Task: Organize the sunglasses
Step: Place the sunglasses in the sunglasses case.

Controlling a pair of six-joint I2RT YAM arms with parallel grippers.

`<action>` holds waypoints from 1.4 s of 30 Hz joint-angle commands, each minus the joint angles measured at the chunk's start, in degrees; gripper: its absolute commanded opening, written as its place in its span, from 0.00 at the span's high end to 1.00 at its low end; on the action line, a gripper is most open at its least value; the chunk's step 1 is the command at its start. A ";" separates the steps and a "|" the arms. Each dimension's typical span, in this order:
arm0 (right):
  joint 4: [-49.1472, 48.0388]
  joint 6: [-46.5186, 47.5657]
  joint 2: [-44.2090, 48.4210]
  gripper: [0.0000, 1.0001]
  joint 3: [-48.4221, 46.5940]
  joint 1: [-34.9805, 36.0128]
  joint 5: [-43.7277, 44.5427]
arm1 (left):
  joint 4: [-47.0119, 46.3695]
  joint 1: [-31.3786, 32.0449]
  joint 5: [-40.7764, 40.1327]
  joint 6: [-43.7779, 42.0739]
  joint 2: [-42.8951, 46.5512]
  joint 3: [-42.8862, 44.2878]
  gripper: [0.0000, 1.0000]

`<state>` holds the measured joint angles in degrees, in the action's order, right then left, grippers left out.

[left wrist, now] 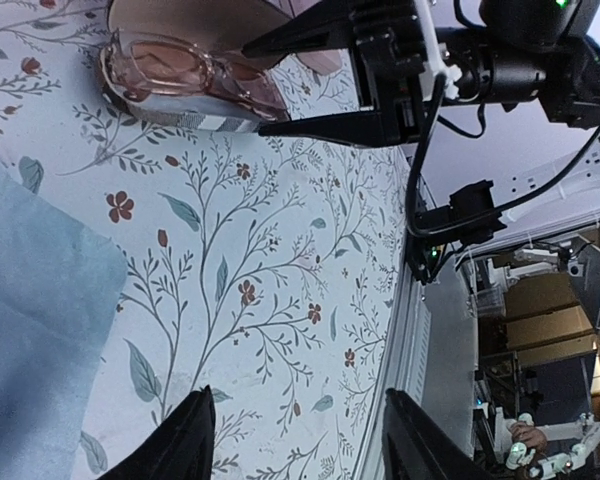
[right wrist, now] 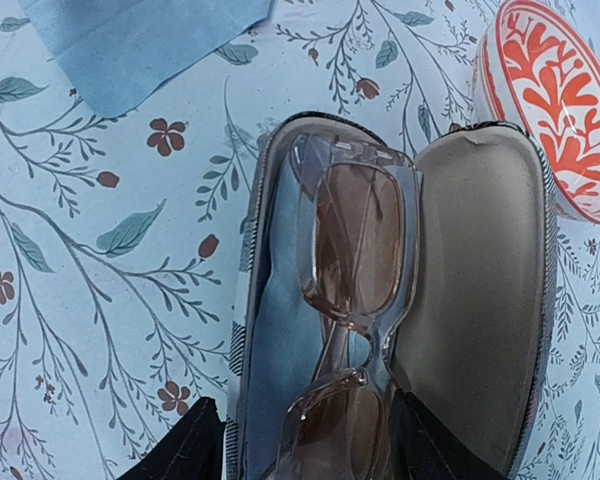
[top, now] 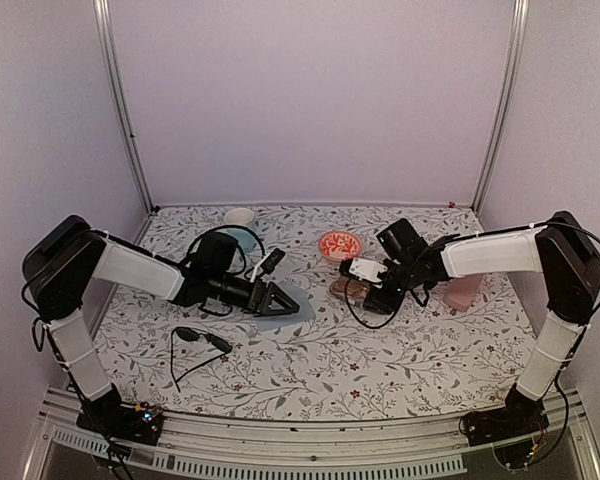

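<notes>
Right claw [right wrist: 302,425] is spread wide, fingers either side of the pinkish glasses [right wrist: 355,260], gripping nothing I can see. The glasses lie in the open brown case [right wrist: 480,300], centre-right in the top view. Black sunglasses [top: 202,340] lie loose at lower left, arms unfolded. Left claw [left wrist: 298,400] is open and empty by the blue cloth [left wrist: 30,330]. My read: one pair cased with the lid not shut, the black pair not yet handled. The lower lens is cut off. The pink case [top: 463,292] is partly behind the arm, open or closed unclear.

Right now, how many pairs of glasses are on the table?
2. The black sunglasses lie at the near left of the table; the pinkish glasses rest in the open case beneath the right gripper. Others may be hidden from view.
</notes>
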<state>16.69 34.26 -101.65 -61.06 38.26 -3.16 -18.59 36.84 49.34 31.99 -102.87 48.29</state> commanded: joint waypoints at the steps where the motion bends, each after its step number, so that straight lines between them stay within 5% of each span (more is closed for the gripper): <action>1: -1.00 -1.68 2.48 0.42 1.01 0.41 -1.19 | -0.37 0.20 -0.36 -0.43 -1.44 1.53 0.42; 22: -8.15 -11.46 9.49 0.35 3.07 -4.35 0.68 | -0.77 3.19 -4.50 0.08 -4.92 5.88 0.43; 42: -10.77 -31.91 -4.96 0.26 -6.63 -19.62 -13.04 | -4.16 8.21 -11.81 5.33 -18.83 17.54 0.38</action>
<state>7.35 7.27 -103.46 -64.71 20.82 -10.24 -20.84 43.70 39.38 36.03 -120.11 63.40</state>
